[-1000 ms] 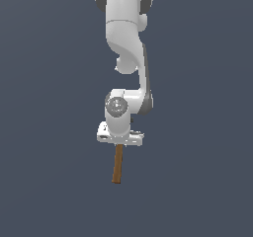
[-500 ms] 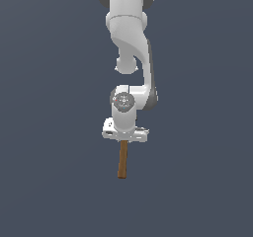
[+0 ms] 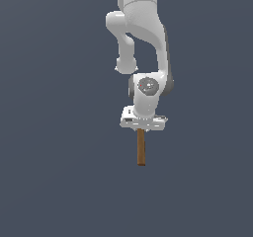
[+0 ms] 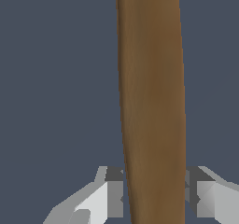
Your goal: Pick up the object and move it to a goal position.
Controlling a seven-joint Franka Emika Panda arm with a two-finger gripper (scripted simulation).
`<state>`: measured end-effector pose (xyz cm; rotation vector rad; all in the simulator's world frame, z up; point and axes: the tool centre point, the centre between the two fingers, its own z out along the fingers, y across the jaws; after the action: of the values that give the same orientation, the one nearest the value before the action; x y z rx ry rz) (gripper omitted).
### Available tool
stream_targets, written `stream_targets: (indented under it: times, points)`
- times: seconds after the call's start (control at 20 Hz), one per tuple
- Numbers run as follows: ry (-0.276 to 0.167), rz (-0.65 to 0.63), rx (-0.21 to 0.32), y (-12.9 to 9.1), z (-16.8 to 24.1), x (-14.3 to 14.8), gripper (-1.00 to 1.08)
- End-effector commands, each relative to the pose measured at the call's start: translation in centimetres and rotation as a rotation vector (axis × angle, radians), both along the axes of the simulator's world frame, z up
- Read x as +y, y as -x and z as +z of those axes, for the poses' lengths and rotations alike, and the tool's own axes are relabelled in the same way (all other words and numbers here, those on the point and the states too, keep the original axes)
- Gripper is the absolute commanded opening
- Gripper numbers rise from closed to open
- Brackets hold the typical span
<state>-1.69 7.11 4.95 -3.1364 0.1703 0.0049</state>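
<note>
in the wrist view the nearest things are the two pale grey fingers (image 4: 116, 197), one on each side of the hammer's (image 4: 151, 101) brown wooden handle, their dark inner pads pressed against the wood so that they pinch it between them. the handle fills the middle of that view and runs from its bottom edge to its top edge, smooth and evenly brown, with nothing but flat dark blue-grey background on either side of it. the hammer's metal head does not show in this view. in the exterior view the gripper (image 3: 142, 129) points downward, its white hand a flat bar seen edge-on, and the hammer (image 3: 141, 148) handle sticks out from its middle, roughly level and toward the camera, with its free end nearest the camera. the head of the hammer is hidden up inside or behind the hand and cannot be made out. the handle touches nothing but the fingers; all around it is the same plain dark blue-grey ground, and no bench edge or surface line can be told apart from the background, so whether the handle's free end is above a surface or touching one cannot be judged. above the hand sits the round wrist joint with a grey cap, and behind and above that the white arm (image 3: 141, 28) rises in a bent column to the top edge of the exterior view.
</note>
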Motion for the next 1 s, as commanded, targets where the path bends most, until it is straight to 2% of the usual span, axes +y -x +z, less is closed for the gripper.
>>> stream_targets:
  times: [0.0,0.5,0.75,0.95]
  points:
    - [0.000,0.000,-0.004,1.4,1.0,2.6,-1.00]
    - [0.001,-0.001,-0.003,6.2,4.0,11.6,-1.00]
    - [0.001,-0.001,-0.003,7.4,4.8,14.3,-1.00]
    - [0.001,-0.002,-0.003,7.9,5.1,15.3,-1.00]
